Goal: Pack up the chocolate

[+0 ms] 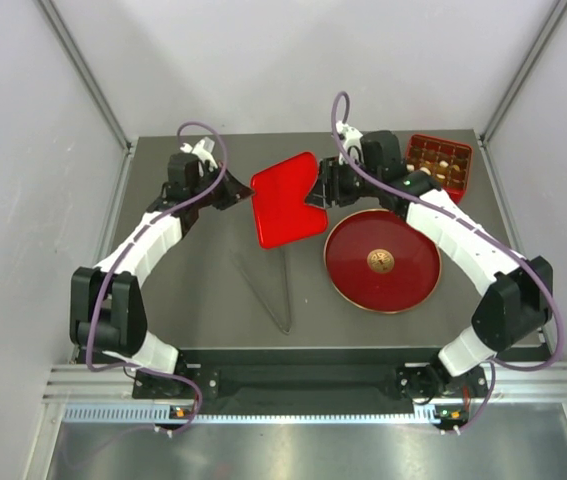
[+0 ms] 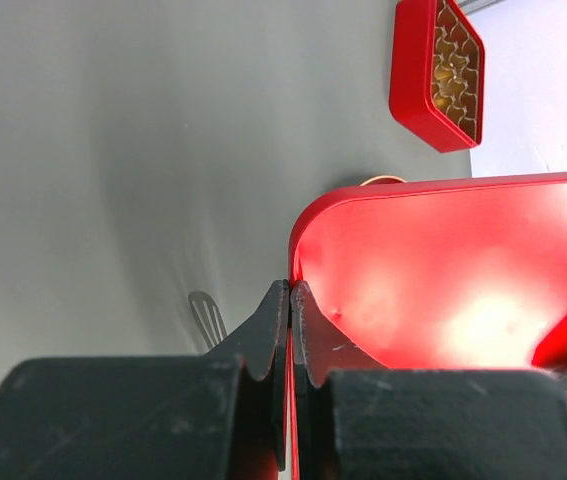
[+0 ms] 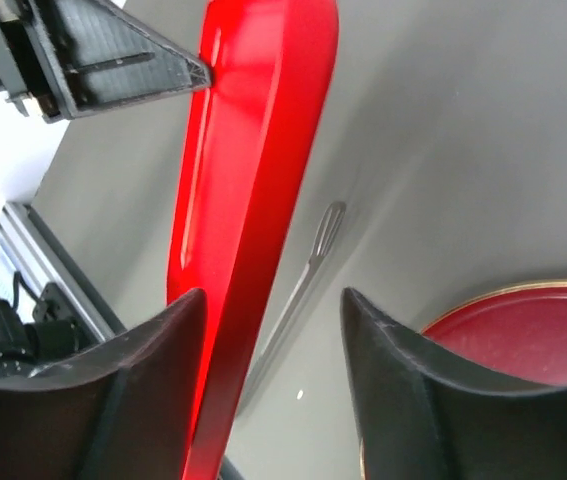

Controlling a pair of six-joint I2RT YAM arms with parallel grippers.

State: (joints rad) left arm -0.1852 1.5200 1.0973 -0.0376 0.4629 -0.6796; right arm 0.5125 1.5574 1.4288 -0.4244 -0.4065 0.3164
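Two grippers are brought to one red lid [image 1: 285, 205], which is held clear of the table [image 1: 203, 300] near its middle. The left gripper [image 1: 231, 190] is clamped tight on the lid's 9 o'clock edge, its jaws pressed together over the thin rim in the left wrist view. The right gripper [image 1: 318, 190] is set at the opposite, 3 o'clock edge. Its jaws stand apart, with the rim lying between them against one finger and a gap left to the other. This is judged to be a two-handed hold or a hand-over, arranged so that the lid can be carried to its box.

The chocolate [image 1: 444, 160] is seen seated in the compartments of the red box [image 1: 469, 165], at about 1 o'clock on the table, just beyond the right arm. No pieces are seen on the red plate [image 1: 358, 265] at 4 o'clock, where only a gold emblem [image 1: 380, 262] is shown. The tongs [image 1: 268, 290] are laid flat at 6 o'clock, apart from both grippers, so the filling is judged complete and only the closing left.

The table is matt dark grey and bare-looking between these things. It is enclosed by pale walls [image 1: 23, 120] and slanting metal frame posts [image 1: 83, 70].
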